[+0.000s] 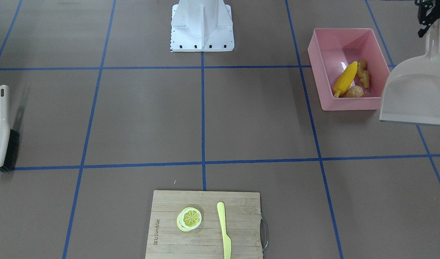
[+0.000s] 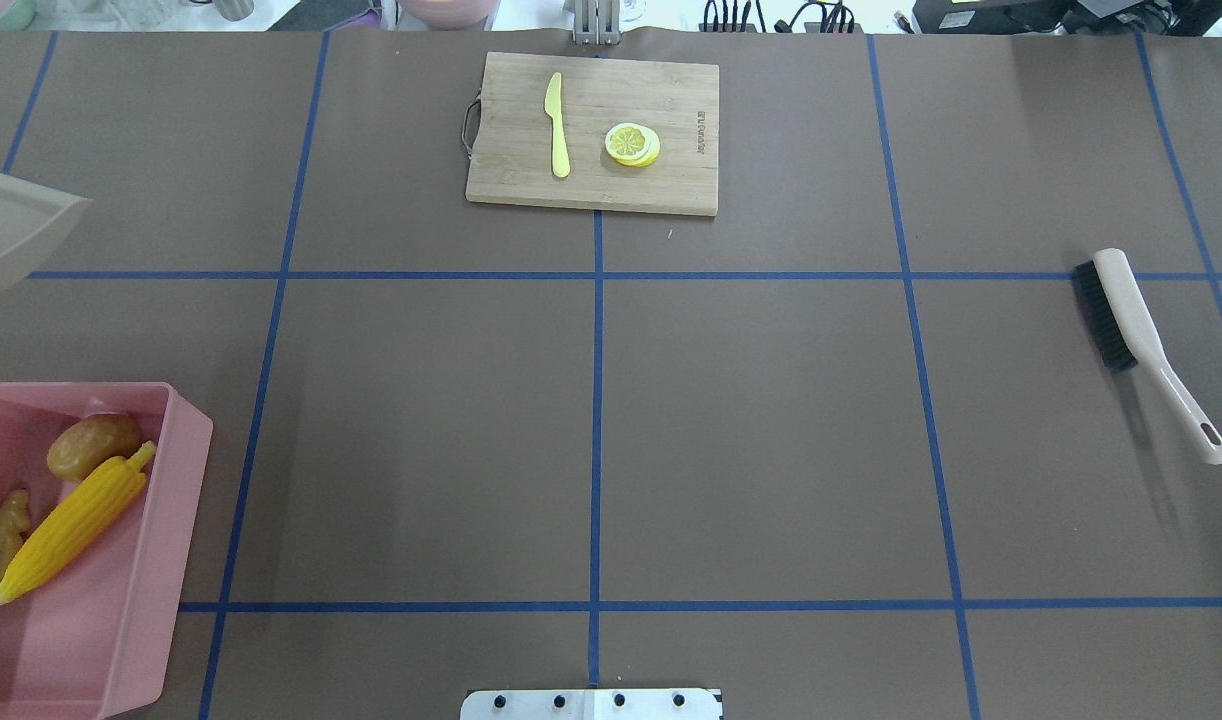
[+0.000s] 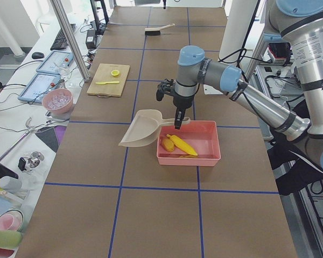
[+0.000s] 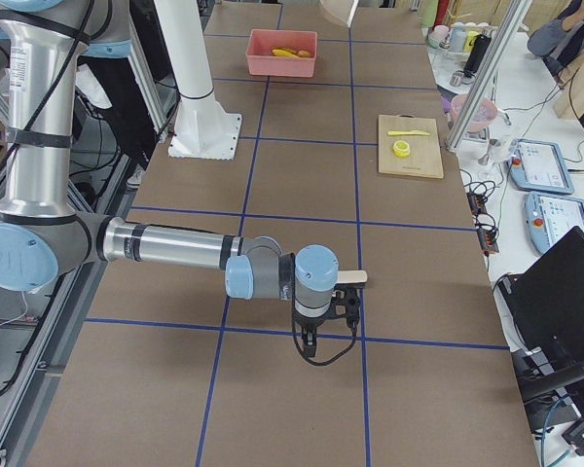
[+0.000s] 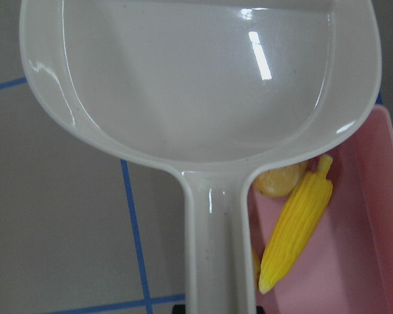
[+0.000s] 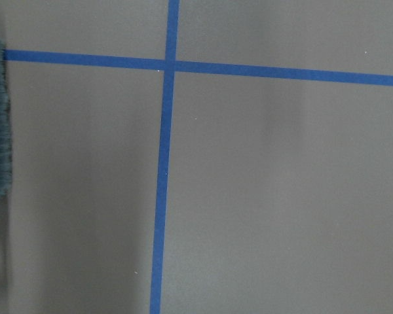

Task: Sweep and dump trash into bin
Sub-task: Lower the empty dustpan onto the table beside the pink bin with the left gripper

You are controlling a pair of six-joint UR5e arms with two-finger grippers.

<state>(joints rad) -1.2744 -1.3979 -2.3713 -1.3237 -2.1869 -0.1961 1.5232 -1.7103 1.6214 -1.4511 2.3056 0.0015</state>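
Trash is all sitting inside the pink bin (image 1: pixel 322 64) right now: the yellow corn cob (image 1: pixel 346 80) is lying diagonally, the knobbly ginger root (image 1: pixel 364 73) is resting just beside it, and the little brown potato (image 1: pixel 354 92) is touching the cob's stalk end near one short wall. The bin itself is sitting on the worktop (image 1: pixel 259 118) on the robot's left side. The left fingers (image 1: pixel 424 22) are clamping the handle of the beige dustpan (image 1: pixel 418 93), which is hanging off the worktop with its scoop just beside the bin and its handle passing over the bin's rim. The scoop is looking bare in the left wrist view. Over on the robot's right, the brush (image 1: pixel 4 133) is lying flat on the worktop, bristles to one side. The right fingers (image 4: pixel 313 337) are hovering near the brush handle, I think, but that side view is too small and I can't tell whether they're spread or pinched. At the operators' edge, a wooden cutting board (image 1: pixel 169 216) is carrying a lemon slice (image 1: pixel 189 218) and a yellow knife (image 1: pixel 223 230), lying side by side and apart.
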